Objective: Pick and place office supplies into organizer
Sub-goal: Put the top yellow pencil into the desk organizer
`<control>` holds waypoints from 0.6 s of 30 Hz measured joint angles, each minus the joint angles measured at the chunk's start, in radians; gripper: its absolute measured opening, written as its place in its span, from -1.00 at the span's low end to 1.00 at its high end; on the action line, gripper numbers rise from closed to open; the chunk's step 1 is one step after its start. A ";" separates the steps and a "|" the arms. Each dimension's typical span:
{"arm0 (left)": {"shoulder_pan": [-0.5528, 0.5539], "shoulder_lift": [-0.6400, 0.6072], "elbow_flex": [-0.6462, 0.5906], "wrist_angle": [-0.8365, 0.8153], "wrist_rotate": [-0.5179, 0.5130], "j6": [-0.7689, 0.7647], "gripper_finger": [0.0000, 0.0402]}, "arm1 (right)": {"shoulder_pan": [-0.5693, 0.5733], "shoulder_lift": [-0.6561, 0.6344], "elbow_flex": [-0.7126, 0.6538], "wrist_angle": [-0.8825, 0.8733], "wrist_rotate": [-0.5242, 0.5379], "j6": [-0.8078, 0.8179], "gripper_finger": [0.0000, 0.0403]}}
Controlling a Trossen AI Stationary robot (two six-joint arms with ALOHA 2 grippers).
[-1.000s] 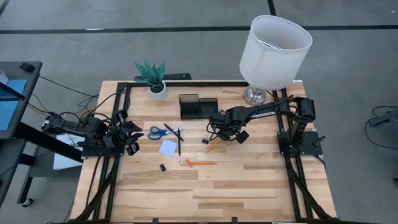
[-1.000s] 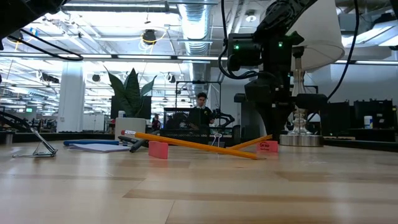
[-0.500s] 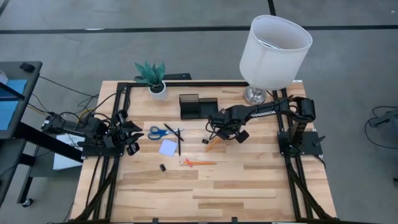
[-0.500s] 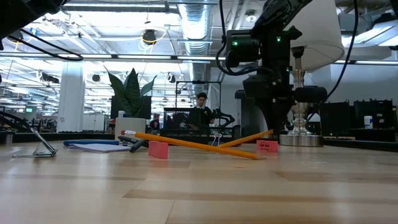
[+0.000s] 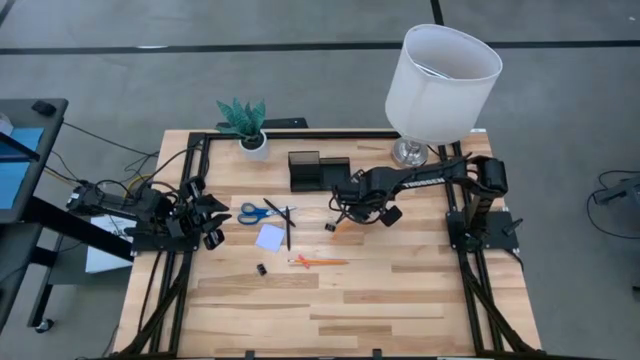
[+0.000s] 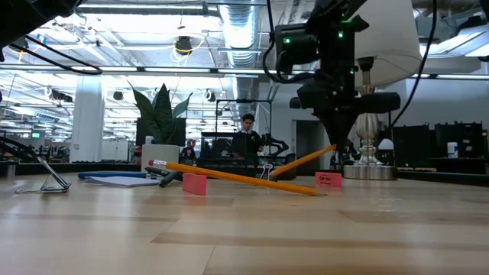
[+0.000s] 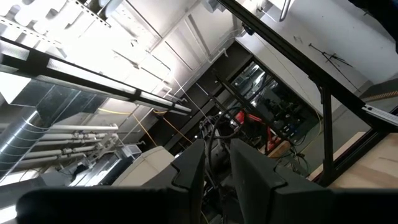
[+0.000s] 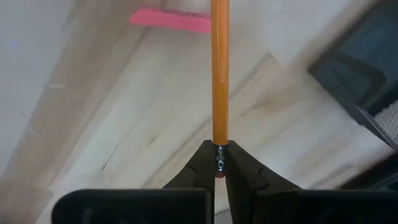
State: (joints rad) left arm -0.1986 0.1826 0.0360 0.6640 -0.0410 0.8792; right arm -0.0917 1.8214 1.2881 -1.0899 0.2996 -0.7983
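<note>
My left gripper (image 5: 207, 220) waits well left of the small black rectangular desk organizer (image 5: 318, 170) at the table edge, fingers nearly together, holding nothing. Nearer the organizer lie the blue-handled scissors (image 5: 262, 212), the black pen (image 5: 287, 228) and the pale lavender square note pad (image 5: 270, 237). Just right and in front of the organizer, my right gripper (image 5: 352, 212) is clamped tight on the eraser end of an orange wooden pencil (image 8: 219, 74), which slopes down with its tip at the tabletop. My worry: I'm pinching only the very end, so the pencil may pivot or slip as I lift, and the dangling tip could catch the organizer's wall on the way in.
</note>
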 joint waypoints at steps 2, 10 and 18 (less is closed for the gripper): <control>0.000 0.000 0.000 0.000 0.000 0.000 -0.65 | 0.000 0.000 0.020 -0.017 0.026 0.013 -0.96; 0.000 0.000 0.000 0.000 0.000 -0.001 -0.65 | -0.004 0.000 0.112 -0.068 0.164 0.012 -0.96; 0.000 0.000 0.000 0.000 0.000 -0.002 -0.65 | -0.022 0.000 0.217 -0.086 0.301 -0.041 -0.96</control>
State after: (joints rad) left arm -0.1989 0.1829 0.0360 0.6640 -0.0406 0.8772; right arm -0.1138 1.8214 1.5050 -1.1761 0.6008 -0.8397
